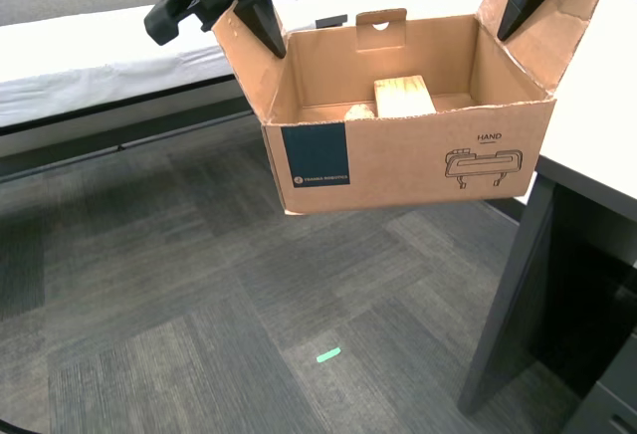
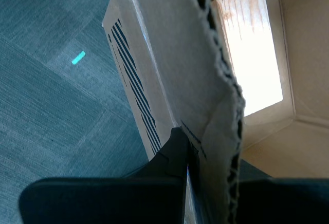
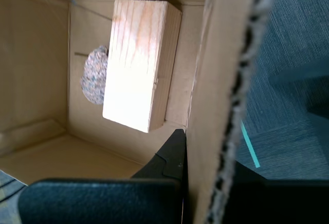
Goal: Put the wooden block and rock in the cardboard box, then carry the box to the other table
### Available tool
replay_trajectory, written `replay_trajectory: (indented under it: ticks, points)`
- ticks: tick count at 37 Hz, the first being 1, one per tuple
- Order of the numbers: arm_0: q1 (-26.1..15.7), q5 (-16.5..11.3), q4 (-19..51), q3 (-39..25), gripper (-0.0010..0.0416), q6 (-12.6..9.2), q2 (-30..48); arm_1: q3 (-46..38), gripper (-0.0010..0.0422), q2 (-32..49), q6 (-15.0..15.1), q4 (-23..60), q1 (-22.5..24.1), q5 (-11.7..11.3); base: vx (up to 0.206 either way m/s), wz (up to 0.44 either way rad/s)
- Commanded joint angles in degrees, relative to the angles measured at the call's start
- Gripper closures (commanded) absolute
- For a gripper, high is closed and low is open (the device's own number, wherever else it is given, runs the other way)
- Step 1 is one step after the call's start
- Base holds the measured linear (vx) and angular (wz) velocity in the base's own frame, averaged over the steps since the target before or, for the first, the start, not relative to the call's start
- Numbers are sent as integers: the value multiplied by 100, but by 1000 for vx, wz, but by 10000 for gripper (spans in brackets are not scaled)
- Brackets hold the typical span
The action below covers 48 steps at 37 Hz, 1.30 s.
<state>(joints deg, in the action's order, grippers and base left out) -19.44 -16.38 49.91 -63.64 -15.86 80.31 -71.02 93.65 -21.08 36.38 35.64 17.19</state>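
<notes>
The cardboard box [image 1: 408,155] hangs in the air above the carpet, held by its two side flaps. My first gripper [image 1: 520,11] is shut on the flap at the exterior view's right and shows as my first gripper [image 3: 208,157] with the cardboard wall between its jaws. My second gripper [image 1: 261,28] is shut on the flap at the exterior view's left, also seen as my second gripper [image 2: 211,157]. Inside lies the wooden block [image 1: 403,96] [image 3: 136,62], with the rock [image 1: 358,112] [image 3: 95,75] beside it. The other table [image 1: 80,66], white-covered, stands at the exterior view's back left.
A white tabletop [image 1: 597,125] on a dark leg [image 1: 508,295] stands close to the box at the exterior view's right. Grey carpet [image 1: 179,285] lies below, with a small green tape mark [image 1: 328,355] [image 2: 78,57].
</notes>
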Motion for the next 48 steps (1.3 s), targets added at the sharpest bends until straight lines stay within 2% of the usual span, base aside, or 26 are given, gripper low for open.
replay_trajectory:
  ticks: [1,10,13,18,20,25,29,35,48]
  points:
    - [-11,-98,9,-9,406,83,-2,-11,413,-2,-107,-68,13,125,145,105]
    - [-13,-162,-11,-9,406,85,-2,-11,413,-2,-190,-55,11,131,142,145]
    - [-13,-348,-46,-9,406,81,-2,-11,413,-2,-184,-61,9,131,139,227]
    - [-17,-769,-302,-9,406,-28,-2,-11,413,-2,289,-142,9,133,144,266]
    - [-17,-837,-343,-9,406,-44,-2,-11,413,-2,352,-138,9,133,144,289]
    - [-17,-839,-382,-9,406,-293,-2,-11,413,-26,376,-149,4,131,148,313]
    - [-17,-839,-402,-9,406,-450,-2,-11,413,-26,577,-157,0,129,150,335]
    - [-20,-839,-439,-9,406,-935,-2,-11,413,-24,595,-168,-2,131,142,319]
    - [-24,-817,-455,-9,406,-962,-2,-11,413,-24,614,-94,4,131,139,292]
